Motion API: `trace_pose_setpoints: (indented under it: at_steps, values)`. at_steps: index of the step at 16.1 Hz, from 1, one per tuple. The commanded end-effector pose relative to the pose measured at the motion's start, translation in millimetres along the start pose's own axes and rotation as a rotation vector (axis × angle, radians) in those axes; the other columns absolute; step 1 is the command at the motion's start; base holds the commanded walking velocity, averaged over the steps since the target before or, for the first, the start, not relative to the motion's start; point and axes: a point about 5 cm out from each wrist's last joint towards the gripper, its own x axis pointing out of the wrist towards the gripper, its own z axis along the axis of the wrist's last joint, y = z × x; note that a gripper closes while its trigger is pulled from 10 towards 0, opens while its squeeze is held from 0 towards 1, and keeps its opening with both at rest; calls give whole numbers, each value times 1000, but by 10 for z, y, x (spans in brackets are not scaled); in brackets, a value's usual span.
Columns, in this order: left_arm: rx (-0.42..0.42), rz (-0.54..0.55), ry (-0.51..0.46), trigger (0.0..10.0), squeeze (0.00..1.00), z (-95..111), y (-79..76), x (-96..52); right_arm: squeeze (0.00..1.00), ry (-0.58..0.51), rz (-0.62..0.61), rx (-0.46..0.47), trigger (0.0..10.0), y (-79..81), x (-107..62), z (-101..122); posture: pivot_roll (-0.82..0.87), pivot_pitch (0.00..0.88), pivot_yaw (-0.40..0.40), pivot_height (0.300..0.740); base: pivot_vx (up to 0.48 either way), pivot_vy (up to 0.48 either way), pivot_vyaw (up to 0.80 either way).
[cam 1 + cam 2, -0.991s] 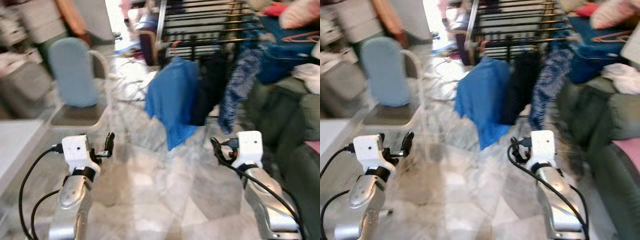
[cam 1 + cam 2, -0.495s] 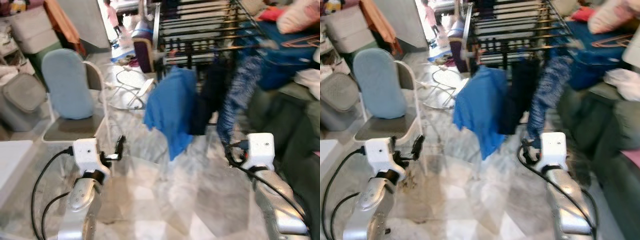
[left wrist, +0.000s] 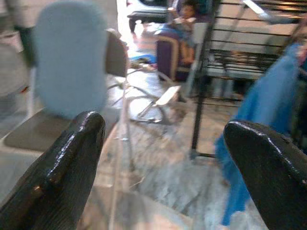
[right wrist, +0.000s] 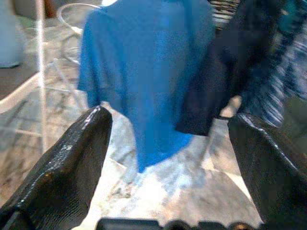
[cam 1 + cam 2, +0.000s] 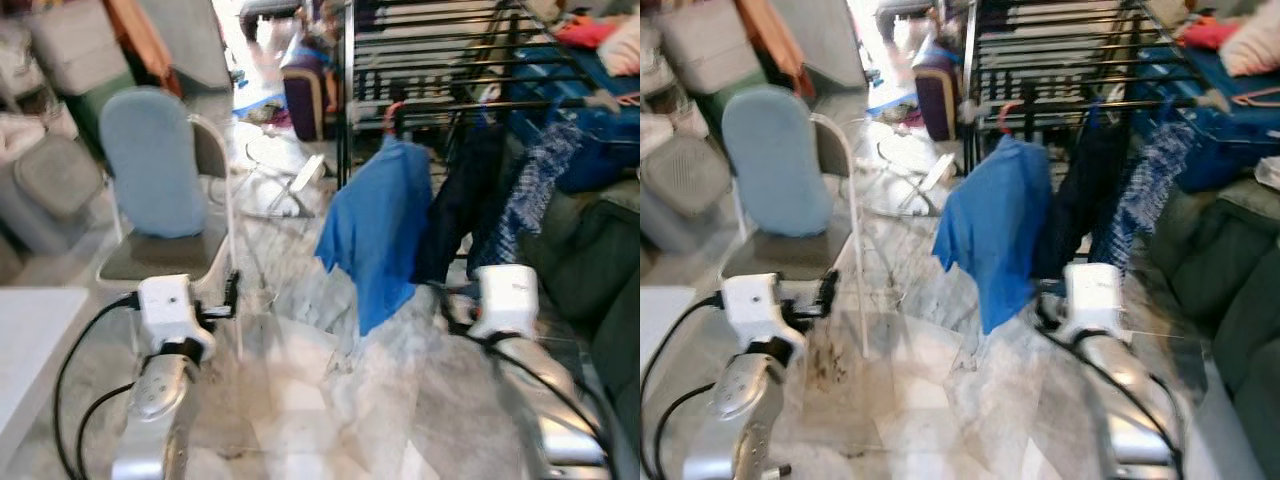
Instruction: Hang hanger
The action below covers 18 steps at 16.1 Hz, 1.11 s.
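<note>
Here the left gripper [image 3: 163, 158] was held out over the marble floor [image 5: 330, 410] with its black fingers [image 3: 72, 163] set wide apart and nothing between them; past them stood a chair [image 5: 160, 190] with a pale blue back. The right gripper [image 4: 168, 163] was likewise spread wide and empty, its fingers [image 4: 67, 163] framing a blue shirt [image 5: 995, 225] ahead. That shirt hung from a black drying rack [image 5: 430, 60], on what looked like a red hanger [image 5: 392, 108] whose hook showed just above the collar, though the blur made this uncertain. Just beside the shirt, on the robot's right, hung a dark garment [image 5: 460, 200] and a blue patterned one [image 5: 525, 200]. Both silver arms reached forward from the bottom of the head views, left [image 5: 155, 400] and right [image 5: 545, 400]. A dark green sofa [image 5: 1230, 290] lay to the right of the rack.
</note>
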Motion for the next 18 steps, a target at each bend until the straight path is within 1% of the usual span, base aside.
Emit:
trace_pose_setpoints:
  at_steps: [1, 3, 6, 9, 10, 11, 12, 13, 14, 16, 18]
  values:
    - [10, 13, -22, 10000, 0, 46, 3, -3, 0, -22, -15, -40, 10000, -29, 17, 65, -140, 0, 61, 740, 0, 0, 0]
    - [11, 42, -35, 10000, 0, 51, 24, -5, 0, -26, -21, -68, 10000, -34, 39, 84, -131, 0, 29, 740, 0, 0, 0]
    - [1, 89, -47, 10000, 0, 44, 35, -27, 0, -43, 32, -85, 10000, 40, 135, 155, -110, 0, -19, 740, 0, 0, 0]
    - [-5, 98, -53, 10000, 0, 37, 14, -51, 0, -46, 43, -89, 10000, 71, 184, 181, -99, 0, -46, 740, 0, 0, 0]
    - [-4, 98, -64, 10000, 0, 48, 10, -52, 0, -44, 44, -101, 10000, 90, 198, 180, -94, 0, -81, 740, 0, 0, 0]
    - [-2, 84, -84, 10000, 0, 83, -7, -27, 0, -18, 69, -97, 10000, 123, 217, 170, -90, 0, -105, 740, 0, 0, 0]
    - [15, 73, -101, 10000, 0, 126, -14, 12, 0, -8, 85, -111, 10000, 164, 234, 181, -87, 0, -110, 740, 0, 0, 0]
    - [20, 69, -116, 10000, 0, 176, -2, 45, 0, -14, 104, -119, 10000, 216, 245, 204, -87, 0, -110, 740, 0, 0, 0]
    - [8, 73, -117, 10000, 0, 191, 34, 61, 0, -24, 118, -90, 10000, 248, 250, 197, -86, 0, -78, 740, 0, 0, 0]
    - [3, 49, -106, 10000, 0, 172, 27, 49, 0, -37, 79, -55, 10000, 210, 247, 160, -86, 0, -32, 740, 0, 0, 0]
    - [0, 41, -101, 10000, 0, 165, 23, 37, 0, -44, 63, -37, 10000, 192, 236, 157, -90, 0, -24, 740, 0, 0, 0]
